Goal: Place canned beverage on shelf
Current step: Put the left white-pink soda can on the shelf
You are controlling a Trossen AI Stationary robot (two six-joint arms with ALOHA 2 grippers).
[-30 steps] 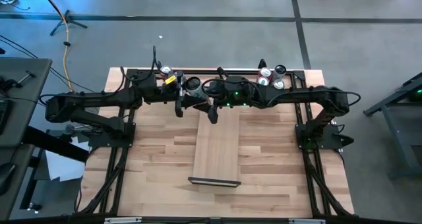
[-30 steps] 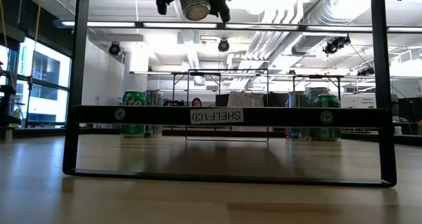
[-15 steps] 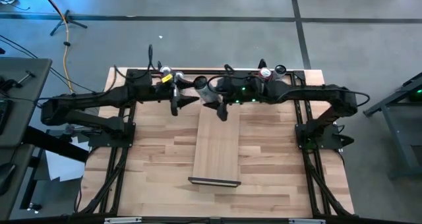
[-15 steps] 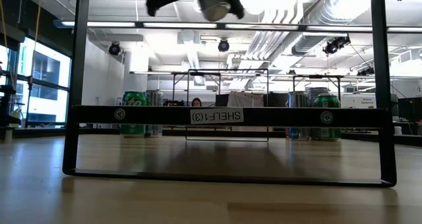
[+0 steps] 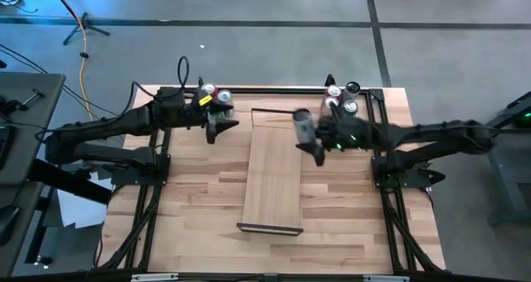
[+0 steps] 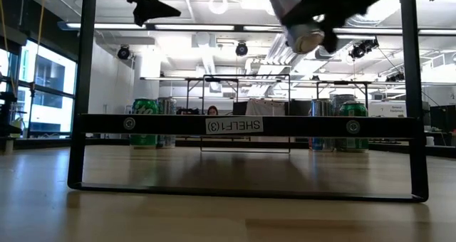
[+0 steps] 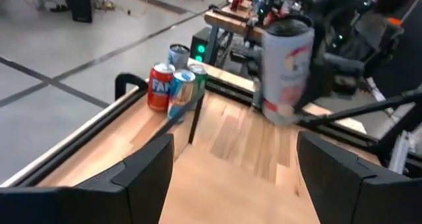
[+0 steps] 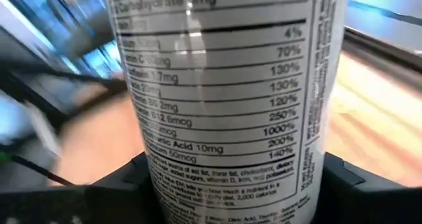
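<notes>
A white and silver beverage can [image 5: 303, 126] hangs in my right gripper [image 5: 315, 143] above the far right part of the shelf [image 5: 274, 182], a long pale board on the table with a dark frame at its near end [image 6: 242, 124]. The low view shows the can [image 6: 301, 20] tilted high above the shelf. It fills the right wrist view [image 8: 224, 85]. My left gripper [image 5: 217, 124] is open and empty to the left of the shelf's far end. Its wrist view [image 7: 234, 178] looks across at the held can [image 7: 287, 66]. My right gripper pinches the can's side wall [image 8: 165, 178] between its two fingers, one finger [image 8: 135, 181] on each side of the body. The fingers come from the table's right and lie across the can. The can is lifted clear of the shelf and tilted, one end [image 6: 308, 37] facing the near edge.
Several cans stand at the table's far left [image 5: 211, 95] and several more at its far right [image 5: 340, 99]. They show behind the shelf in the low view [image 6: 144, 121] [image 6: 353, 124]. Black frame rails [image 5: 149, 199] run along the table's left and right sides.
My left gripper has let go of the can and drawn back toward the table's left edge. My right gripper has carried the can from over the shelf's far end toward the table's right edge and a little lower. The can has tipped as it went.
</notes>
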